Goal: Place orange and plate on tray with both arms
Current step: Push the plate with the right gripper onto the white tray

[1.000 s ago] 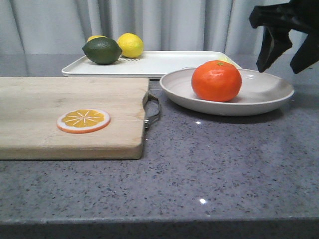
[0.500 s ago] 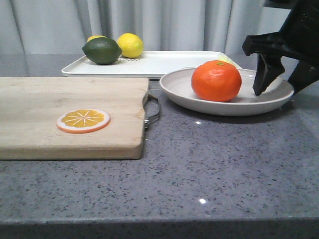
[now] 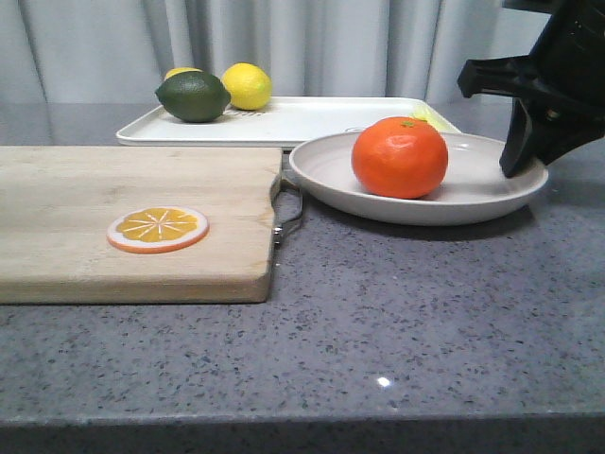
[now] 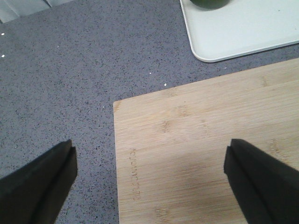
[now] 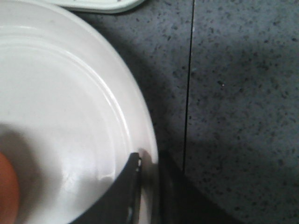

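Orange [image 3: 400, 157] sits in the plate [image 3: 359, 191], which rests on the grey counter [image 3: 397, 312], its far edge overlapping the tray [image 3: 312, 121] rim. Right gripper [image 5: 148, 189] pinches the plate's right rim, one finger inside, one outside. Left gripper [image 4: 149, 179] hangs wide open above the cutting board [image 3: 113, 218] corner.

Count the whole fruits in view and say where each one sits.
4, perhaps more hidden: the orange on the plate; a green lime, a yellow lemon and another partly hidden yellow fruit on the tray.
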Controlling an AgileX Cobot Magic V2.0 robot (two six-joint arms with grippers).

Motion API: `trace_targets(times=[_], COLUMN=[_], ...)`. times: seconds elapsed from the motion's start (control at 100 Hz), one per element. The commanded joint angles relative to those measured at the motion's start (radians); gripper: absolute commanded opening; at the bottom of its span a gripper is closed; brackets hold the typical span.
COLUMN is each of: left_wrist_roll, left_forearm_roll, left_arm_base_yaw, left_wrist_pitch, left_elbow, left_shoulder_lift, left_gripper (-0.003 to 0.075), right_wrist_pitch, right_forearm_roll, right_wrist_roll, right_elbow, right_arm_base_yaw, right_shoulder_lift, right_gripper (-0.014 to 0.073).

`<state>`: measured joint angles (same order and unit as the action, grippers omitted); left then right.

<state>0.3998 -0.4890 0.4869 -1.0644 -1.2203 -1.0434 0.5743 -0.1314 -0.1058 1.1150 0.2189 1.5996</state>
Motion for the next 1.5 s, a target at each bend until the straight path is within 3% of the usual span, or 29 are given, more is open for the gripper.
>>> trace_targets(times=[0.0,0.17,0.45,0.69,1.03,1.49], left_wrist_roll=[0.012,0.012,0.012,0.012,0.012,0.012], left_forearm_roll=[-0.023,-0.023,-0.023,-0.023,-0.023,-0.021], left_arm_base_yaw=[-0.004,-0.004,-0.004,-0.004,-0.004,-0.004], left_wrist_pitch=[0.046,0.044,0.04,0.027,0.018,0.004], left_elbow=[-0.025,-0.025,-0.025,-0.025,-0.025,-0.025], left_shoulder_lift=[0.008,0.008,0.008,0.008,0.008,0.008], left_gripper=[0.062,0.062,0.0619,0.062,0.062,0.0619], right_wrist_pitch=[-0.01,0.012,0.147,0.171,0.113,0.125], right_forearm_roll=[0.015,0.015,0.013,-0.027,-0.245,-0.386], right_wrist_roll=[0.01,0.009,0.0,-0.032,-0.032,-0.032], right_elbow=[0.027,0.044,0.243,0.446,0.658,0.945], right_arm_base_yaw=[0.0,0.0,0.0,0.0,-0.001,-0.062], right_shoulder_lift=[-0.038,-0.044,-0.047,-0.004,0.238,0.476], right_gripper=[0.002,-0.0097,-0.0091,-0.0091,-0.0091,-0.0091])
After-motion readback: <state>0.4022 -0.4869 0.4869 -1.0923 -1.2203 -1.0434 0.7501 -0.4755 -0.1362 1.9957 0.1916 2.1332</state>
